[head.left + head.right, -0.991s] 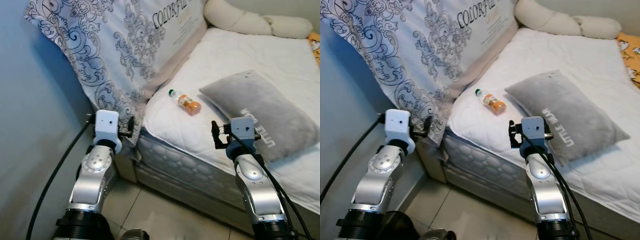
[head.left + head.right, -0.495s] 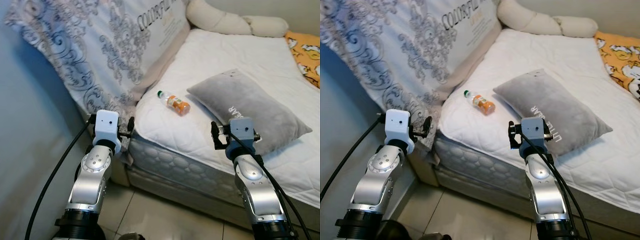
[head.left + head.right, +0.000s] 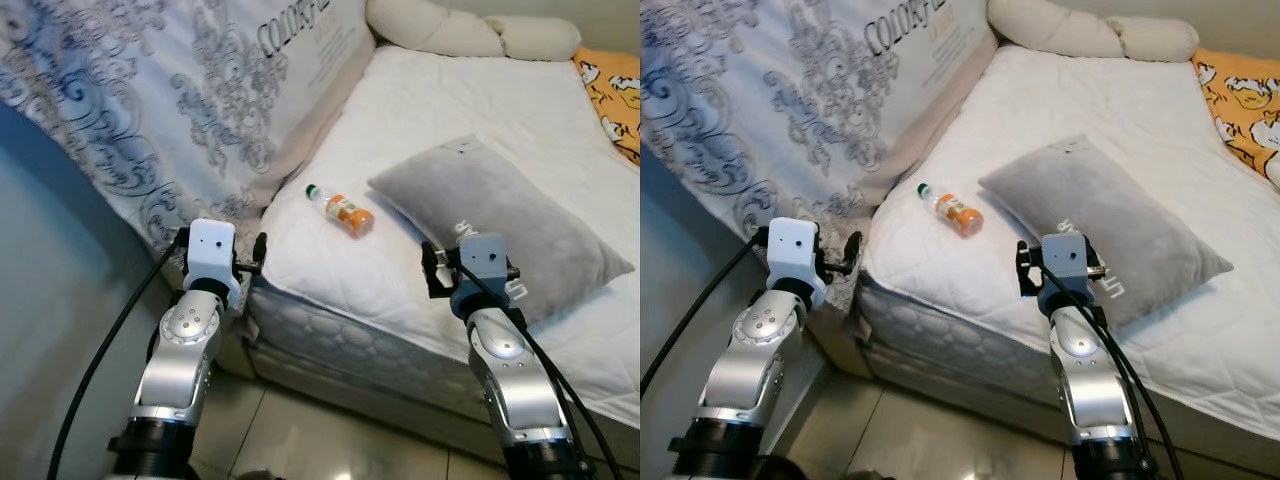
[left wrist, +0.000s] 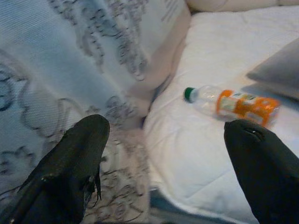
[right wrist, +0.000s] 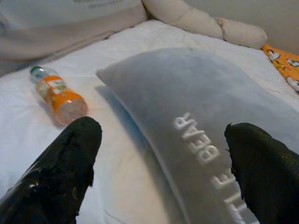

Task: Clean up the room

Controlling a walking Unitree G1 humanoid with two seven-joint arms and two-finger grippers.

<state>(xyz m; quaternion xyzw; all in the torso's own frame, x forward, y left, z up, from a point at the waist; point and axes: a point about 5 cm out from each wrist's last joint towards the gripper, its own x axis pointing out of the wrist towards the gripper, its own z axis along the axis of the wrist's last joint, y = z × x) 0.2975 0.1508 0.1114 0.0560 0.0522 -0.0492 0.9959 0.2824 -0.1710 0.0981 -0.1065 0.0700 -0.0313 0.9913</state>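
White bed with orange-labelled bottle; both end effectors wide open, empty.

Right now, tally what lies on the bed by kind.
Bottles: 1, orange-labelled bottle
Grey pillows: 1, grey pillow
Cream bolsters: 1, cream bolster
Orange printed cloths: 1, orange cloth
Total: 4
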